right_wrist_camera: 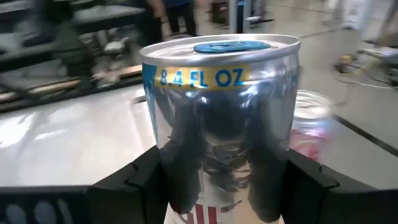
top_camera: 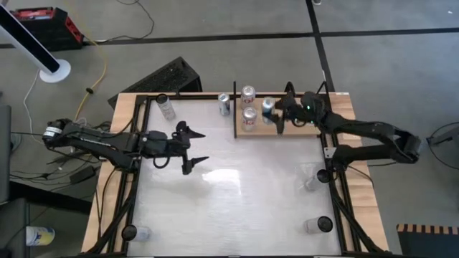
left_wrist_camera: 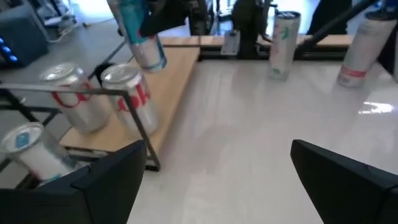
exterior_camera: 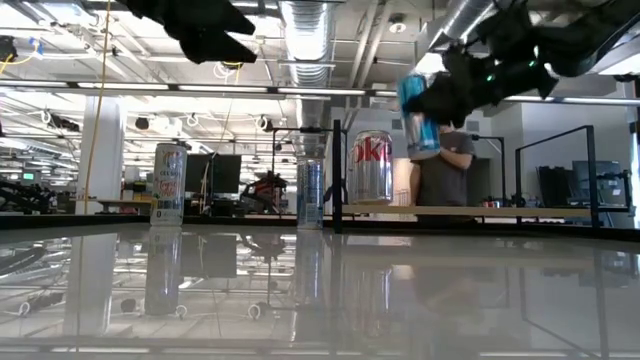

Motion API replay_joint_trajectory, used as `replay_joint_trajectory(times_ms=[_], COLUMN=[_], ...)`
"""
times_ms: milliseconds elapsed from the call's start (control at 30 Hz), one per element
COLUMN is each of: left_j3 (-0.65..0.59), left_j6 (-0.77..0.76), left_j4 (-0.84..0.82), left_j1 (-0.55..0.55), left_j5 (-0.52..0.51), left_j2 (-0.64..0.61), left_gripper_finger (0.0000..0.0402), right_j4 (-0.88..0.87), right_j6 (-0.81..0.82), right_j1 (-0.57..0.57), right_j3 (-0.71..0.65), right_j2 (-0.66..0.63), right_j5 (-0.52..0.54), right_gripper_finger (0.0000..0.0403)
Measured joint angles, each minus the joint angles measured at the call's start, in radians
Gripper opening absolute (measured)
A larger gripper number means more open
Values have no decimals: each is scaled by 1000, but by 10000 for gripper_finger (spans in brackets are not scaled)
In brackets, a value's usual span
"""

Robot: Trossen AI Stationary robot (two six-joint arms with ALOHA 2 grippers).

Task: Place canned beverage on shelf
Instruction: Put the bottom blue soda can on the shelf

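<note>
Glossy metal can — wooden shelf

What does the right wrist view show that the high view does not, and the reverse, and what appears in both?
Only the right wrist view shows the lettering around the top of the slim can. Only the high view shows the left gripper open over the table, and two silver cans on the shelf. Both show the right gripper closed on that slim can.

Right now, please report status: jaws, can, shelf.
Right gripper jaws shut on blue can, held above shelf. Left gripper jaws open, empty, mid-table. Two Coke cans on shelf beside it.
</note>
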Motion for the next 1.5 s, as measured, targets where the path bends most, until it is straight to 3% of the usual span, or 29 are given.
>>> replay_joint_trajectory(times_ms=[267, 600, 1300, 1500], left_j3=[-2, -2, -2, -2], left_j6=[15, 18, 5, 5], left_j4=[-11, -44, -61, -61], left_j1=[13, 14, 12, 12], left_j5=[24, 35, 61, 62], left_j2=[-10, -10, -9, -9], left_gripper_finger=[382, 382, 382, 382], right_j4=[115, 174, 241, 238], right_j6=[19, 42, 44, 42], right_j1=[-75, -130, -169, -170], right_j3=[4, 3, 4, 3], right_j2=[140, 265, 348, 349], right_j5=[-19, 99, 109, 109], right_gripper_finger=[247, 247, 248, 283])
